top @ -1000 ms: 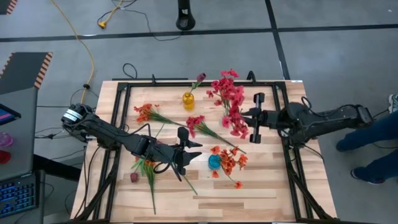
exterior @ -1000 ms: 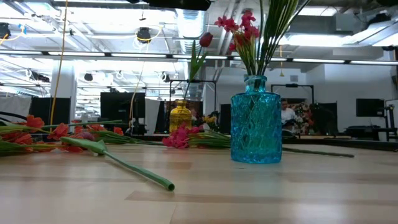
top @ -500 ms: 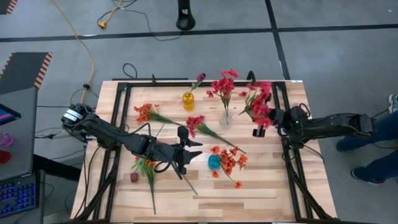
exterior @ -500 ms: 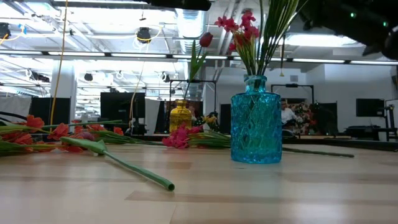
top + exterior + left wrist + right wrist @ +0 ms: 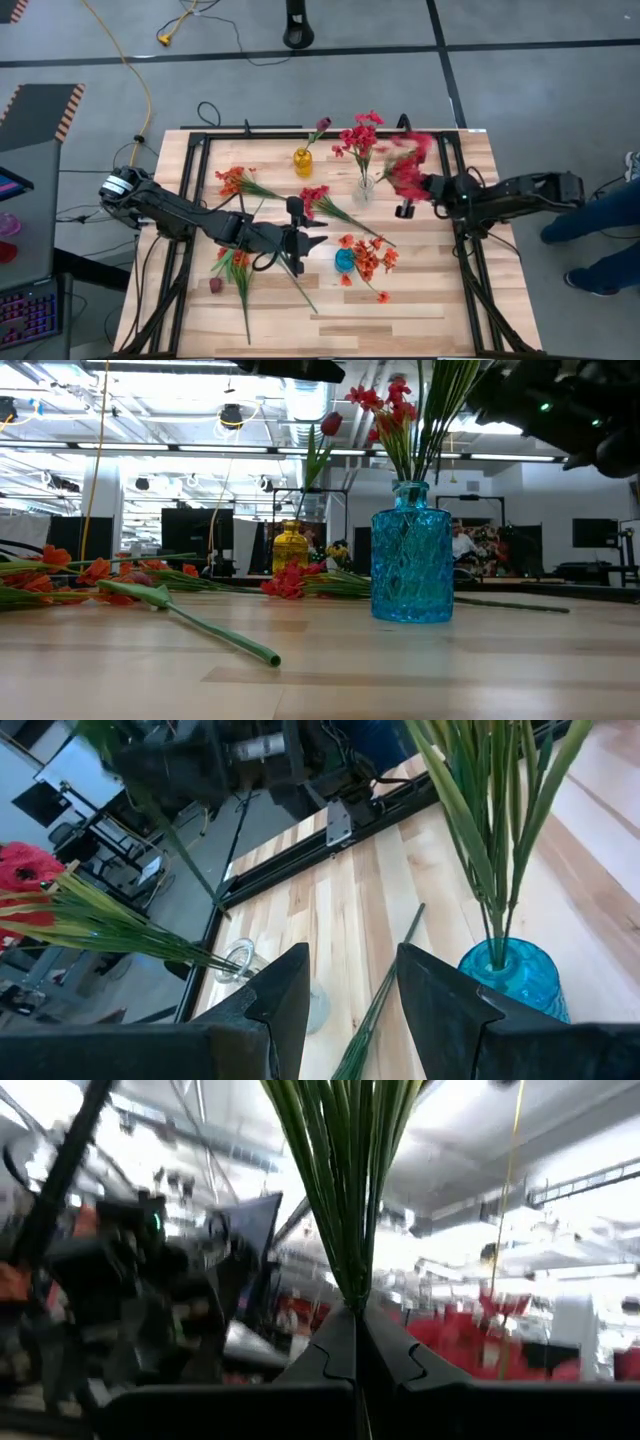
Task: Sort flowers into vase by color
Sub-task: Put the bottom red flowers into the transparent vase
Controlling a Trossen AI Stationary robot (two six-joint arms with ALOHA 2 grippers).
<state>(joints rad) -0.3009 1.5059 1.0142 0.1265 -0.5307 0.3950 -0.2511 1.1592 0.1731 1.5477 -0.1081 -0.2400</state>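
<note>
— Wooden slats, a black frame round the table (image 5: 420, 310). What has the right arm got?

— The right gripper (image 5: 408, 192) is clenched on a bunch of crimson-pink flowers (image 5: 408, 168), near the table's right edge, just beside the clear vase (image 5: 364, 190). The blooms smear into a blur in the high view; in its wrist view the green stems (image 5: 345, 1180) fan out from between the pressed-together fingers (image 5: 330, 1348), and the heads are cut off by the frame.

— And the left?

— The left gripper (image 5: 305, 238) hovers mid-table with its fingers (image 5: 285, 995) parted and nothing between them, the blue vase (image 5: 345, 260) just beside it holding orange-red flowers (image 5: 372, 258).

— Anything else sorted?

— A maroon tulip (image 5: 321, 127) stands in the yellow vase (image 5: 302, 161). The clear vase holds pink blooms (image 5: 360, 135). Loose sprays lie on the wood: orange-red (image 5: 235, 180), pink (image 5: 315, 196), another orange-red (image 5: 232, 264) half hidden under the left arm. A small dark red object (image 5: 214, 285) near the front-left edge is too small to name
</note>
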